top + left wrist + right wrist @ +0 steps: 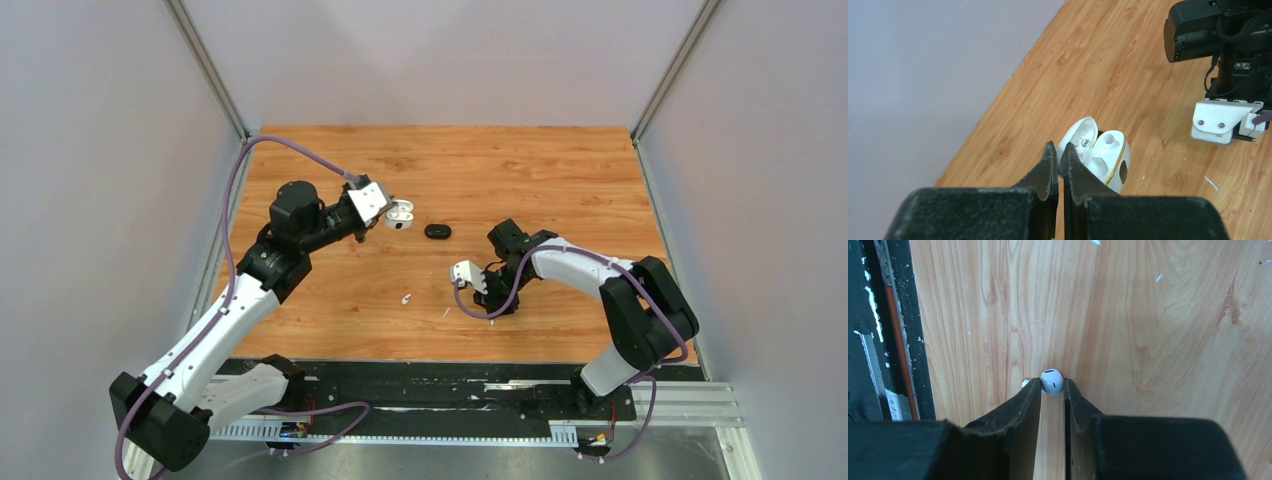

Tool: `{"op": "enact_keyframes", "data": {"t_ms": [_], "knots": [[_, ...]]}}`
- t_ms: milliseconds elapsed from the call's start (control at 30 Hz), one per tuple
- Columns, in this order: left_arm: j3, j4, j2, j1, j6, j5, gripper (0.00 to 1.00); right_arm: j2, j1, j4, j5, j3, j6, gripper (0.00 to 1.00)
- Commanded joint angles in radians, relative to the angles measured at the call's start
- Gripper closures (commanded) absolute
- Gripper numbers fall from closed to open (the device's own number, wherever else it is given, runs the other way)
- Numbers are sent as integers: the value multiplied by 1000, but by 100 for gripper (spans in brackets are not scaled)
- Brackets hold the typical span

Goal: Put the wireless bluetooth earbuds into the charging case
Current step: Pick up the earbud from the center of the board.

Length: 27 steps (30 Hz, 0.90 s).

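Left gripper (pixel 1058 151) is squeezing tight on the open charging case (pixel 1109 156), which is sticking out just past its fingertips. Right gripper (pixel 1052 389) has one earbud (pixel 1052 381) between its still part-open tips, low over the table (pixel 1158 330). The other earbud (pixel 406 298) is lying off to that gripper's side, apart from it.

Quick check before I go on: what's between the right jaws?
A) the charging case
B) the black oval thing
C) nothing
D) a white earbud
D: the right wrist view shows a white earbud between the tips of the right gripper jaws.
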Motion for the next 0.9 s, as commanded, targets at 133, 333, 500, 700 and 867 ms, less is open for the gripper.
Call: {"op": "enact_keyframes", "data": {"t_ms": [133,333,500,700,867], "knots": [[-4,42,-20,-3,-3,-7,100,15,11,24,0,-6,-15,80],[-9,42,-18,-3,-2,-9,100,27,15,36,7,-9,-11,79],[-12,42,-20,-3,-6,-8,100,35,16,42,11,-6,-8,82],[-16,53,-7,-3,-37,-24,100,25,16,45,24,2,-1,100],[-9,63,12,-3,-89,-26,100,-54,15,49,94,81,34,100]]}}
